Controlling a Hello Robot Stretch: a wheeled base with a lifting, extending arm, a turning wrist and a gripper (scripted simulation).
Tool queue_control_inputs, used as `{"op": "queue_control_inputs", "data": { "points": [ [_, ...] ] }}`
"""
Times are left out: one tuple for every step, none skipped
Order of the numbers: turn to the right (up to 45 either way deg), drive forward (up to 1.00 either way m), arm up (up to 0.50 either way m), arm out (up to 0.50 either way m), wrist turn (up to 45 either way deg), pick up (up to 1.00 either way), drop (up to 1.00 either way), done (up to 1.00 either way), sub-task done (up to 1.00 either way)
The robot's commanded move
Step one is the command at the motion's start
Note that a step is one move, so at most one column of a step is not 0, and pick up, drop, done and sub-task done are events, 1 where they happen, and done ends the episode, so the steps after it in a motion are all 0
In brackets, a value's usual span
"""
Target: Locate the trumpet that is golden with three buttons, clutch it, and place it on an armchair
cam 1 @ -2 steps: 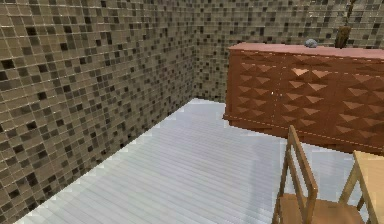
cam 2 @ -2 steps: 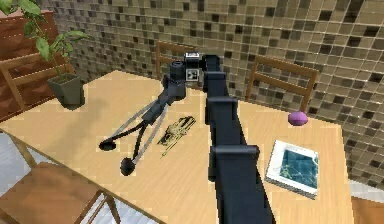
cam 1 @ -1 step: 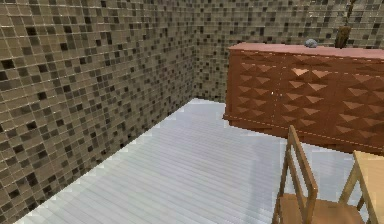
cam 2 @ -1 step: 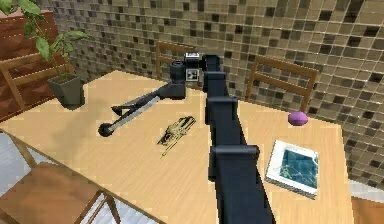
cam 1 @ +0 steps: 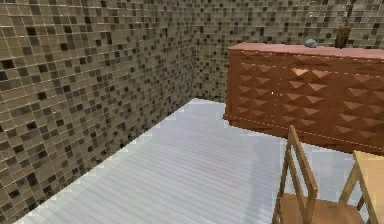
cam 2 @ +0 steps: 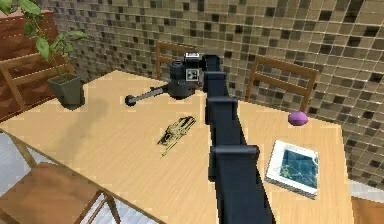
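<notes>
Reading outward from the near edge, I see the arm crossing the wooden table, and the golden trumpet lying flat just left of it, nearer than the gripper. That gripper holds nothing, bare tabletop behind its tips; how its fingers are set I cannot tell. I judge I should draw the arm back and lower onto the trumpet's middle, keeping clear of the potted plant beyond.

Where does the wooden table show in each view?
Forward view: the table is a corner at the bottom right edge, beside a wooden chair.
Arm side view: the table spans the middle, bearing the golden trumpet.
Shared landmark: the mosaic-tiled wall.
</notes>
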Motion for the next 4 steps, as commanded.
{"op": "queue_control_inputs", "data": {
  "points": [
    [0.0,0.00,0.00,0.00,9.0,0.00,0.00,0.00,0.00],
    [0.0,0.00,-0.30,0.00,0.0,0.00,0.00,0.00,0.00],
    [0.0,0.00,0.00,0.00,0.0,1.00,0.00,0.00,0.00],
    [0.0,0.00,0.10,0.00,0.0,0.00,0.00,0.00,0.00]
  ]
}}
